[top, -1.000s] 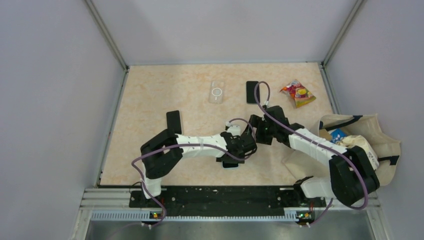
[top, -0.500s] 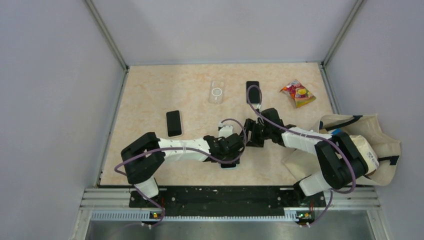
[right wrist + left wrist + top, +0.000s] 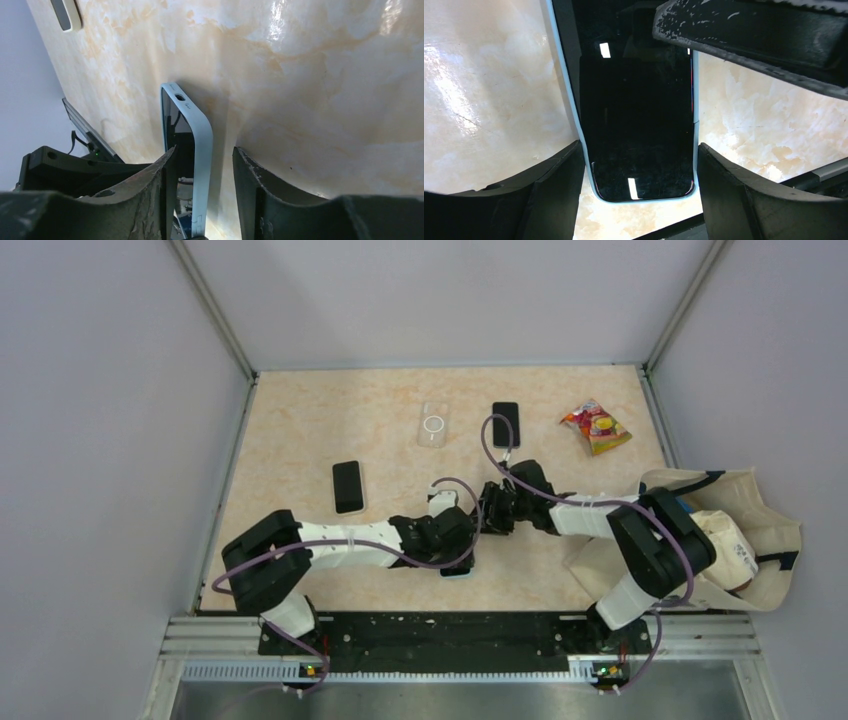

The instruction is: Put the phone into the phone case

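Note:
A black phone (image 3: 636,125) lies face up inside a light blue phone case (image 3: 644,201) on the marble table, near the front edge (image 3: 459,568). My left gripper (image 3: 640,150) straddles its near end, and both fingers touch the case's long sides. My right gripper (image 3: 205,152) is open around one long side wall of the case (image 3: 202,135), one finger over the screen and one outside, with a gap showing. From above, the left gripper (image 3: 450,537) and the right gripper (image 3: 492,510) meet over the phone.
A second black phone (image 3: 347,486) lies to the left, a third (image 3: 506,424) at the back beside a clear case (image 3: 432,424). A snack bag (image 3: 596,426) sits back right, and a canvas tote (image 3: 735,540) lies by the right arm.
The right gripper has come lower and shifted left over the cased phone. The left arm's elbow swung left and uncovered the near end of the phone lying at the left.

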Available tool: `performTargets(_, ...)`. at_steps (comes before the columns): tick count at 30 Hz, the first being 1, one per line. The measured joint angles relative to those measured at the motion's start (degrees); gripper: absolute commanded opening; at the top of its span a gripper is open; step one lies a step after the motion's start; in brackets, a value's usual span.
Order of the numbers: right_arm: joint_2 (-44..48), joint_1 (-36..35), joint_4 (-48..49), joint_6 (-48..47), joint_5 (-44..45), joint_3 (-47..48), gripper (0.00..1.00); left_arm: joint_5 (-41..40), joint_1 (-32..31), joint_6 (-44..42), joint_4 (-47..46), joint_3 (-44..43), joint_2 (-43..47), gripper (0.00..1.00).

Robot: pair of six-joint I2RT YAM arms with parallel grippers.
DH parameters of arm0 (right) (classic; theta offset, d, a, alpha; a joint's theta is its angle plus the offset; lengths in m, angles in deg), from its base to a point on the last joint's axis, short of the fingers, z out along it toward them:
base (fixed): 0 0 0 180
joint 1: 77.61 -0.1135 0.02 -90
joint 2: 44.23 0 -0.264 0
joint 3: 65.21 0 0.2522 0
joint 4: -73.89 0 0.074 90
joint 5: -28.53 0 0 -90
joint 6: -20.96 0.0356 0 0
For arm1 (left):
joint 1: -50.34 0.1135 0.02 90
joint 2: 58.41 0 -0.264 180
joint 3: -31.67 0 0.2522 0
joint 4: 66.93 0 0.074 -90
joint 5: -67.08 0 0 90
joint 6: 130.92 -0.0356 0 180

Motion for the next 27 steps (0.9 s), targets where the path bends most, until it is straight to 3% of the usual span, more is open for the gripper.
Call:
performTargets(6,-0.50,-1.95,1.44,1.36,1.46,0.00,0.12,0.76,0.46,0.02,-2.12,1.75,1.16,0.35)
performTargets(10,0.59,-3.17,0.50,1.60,4.46,0.09,0.01,1.18,0.74,0.59,-2.51,2.10,1.46,0.34)
performTargets(17,3.30,-10.29,-6.27,-0.33,19.41,3.28,0.00,1.27,1.09,2.19,-2.99,2.64,1.86,0.33)
performTargets(18,3.50,-11.39,-7.04,-0.57,21.68,3.69,0.01,1.25,1.16,2.45,-3.06,2.71,1.88,0.33)
performTargets(24,3.69,-13.55,-6.58,-0.63,26.01,3.74,0.49,1.20,1.25,2.75,-3.63,3.30,2.27,0.31)
performTargets(27,2.25,-13.11,-5.05,-1.11,25.29,3.21,0.55,1.27,1.18,2.12,-4.92,4.50,3.08,0.31)
